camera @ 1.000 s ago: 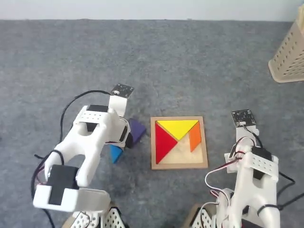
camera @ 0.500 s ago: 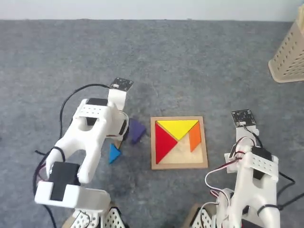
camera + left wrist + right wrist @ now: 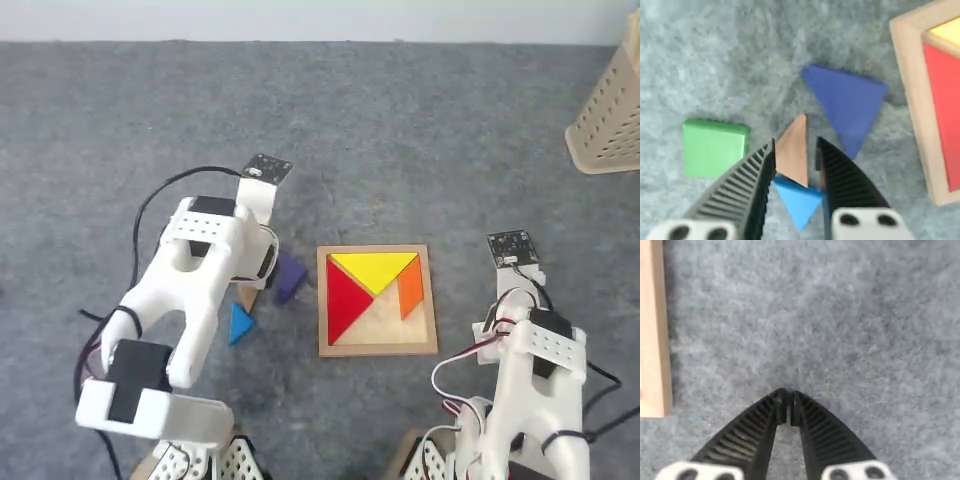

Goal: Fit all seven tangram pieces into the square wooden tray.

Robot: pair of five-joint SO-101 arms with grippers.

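Wood-toned and plain, a small triangle (image 3: 793,157) lies on the grey carpeted desk (image 3: 420,130) between the left jaws. They stand apart on either side of it, one at its edge and the other just clear. A light blue triangle (image 3: 799,201) touches one of its corners. A dark blue triangle (image 3: 847,102) lies between it and the square wooden tray (image 3: 378,348), and a green square (image 3: 713,147) sits on its other side. The tray holds a yellow triangle (image 3: 373,270), a red triangle (image 3: 343,298) and an orange piece (image 3: 411,290), with the rest of its floor bare. The right jaws are together over the desk near the tray's outer edge.
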